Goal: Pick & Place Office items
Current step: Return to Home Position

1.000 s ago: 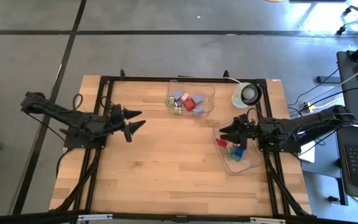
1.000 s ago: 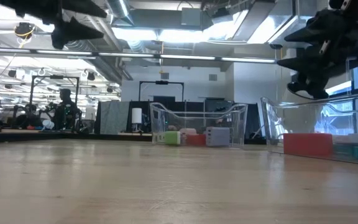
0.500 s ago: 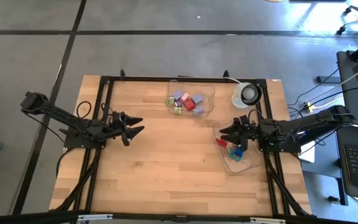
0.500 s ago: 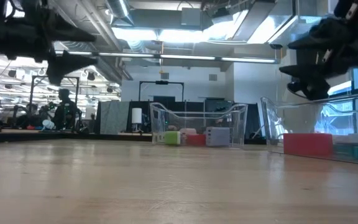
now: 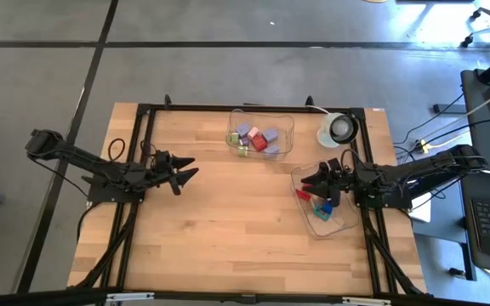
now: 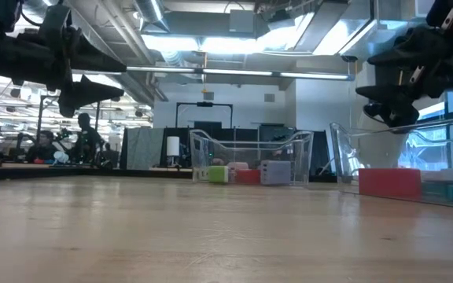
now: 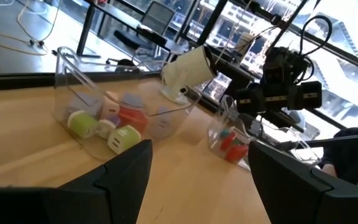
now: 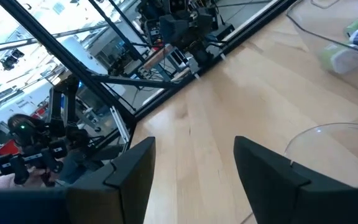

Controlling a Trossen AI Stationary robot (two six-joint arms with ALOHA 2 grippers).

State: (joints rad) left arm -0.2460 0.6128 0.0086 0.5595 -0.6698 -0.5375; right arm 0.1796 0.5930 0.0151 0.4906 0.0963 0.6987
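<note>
The office items lie in two clear tubs. Lavender, pink, red, green and white pieces [image 5: 255, 138] fill the far tub [image 5: 289, 124], which also shows in the left wrist view [image 7: 114, 121]. Red, blue and teal pieces [image 5: 315, 202] lie in the right tub [image 5: 340, 223]. My left gripper [image 5: 190, 167] hangs open over the bare wood at the table's left, pointing level toward the tubs, nothing between its fingers [image 7: 129, 168]. My right gripper [image 5: 310, 177] hangs open above the right tub's far-left rim, holding nothing.
A round white-and-black object [image 5: 339, 127] stands at the table's far right, beside the far tub. A black frame [image 5: 143, 161] runs along the table's left, far and right sides. People and desks [image 6: 81, 137] show in the room beyond the table.
My left gripper has come down toward the table over its left part, still open and pointing level. My right gripper has hardly moved. The tubs and pieces lie as before.
</note>
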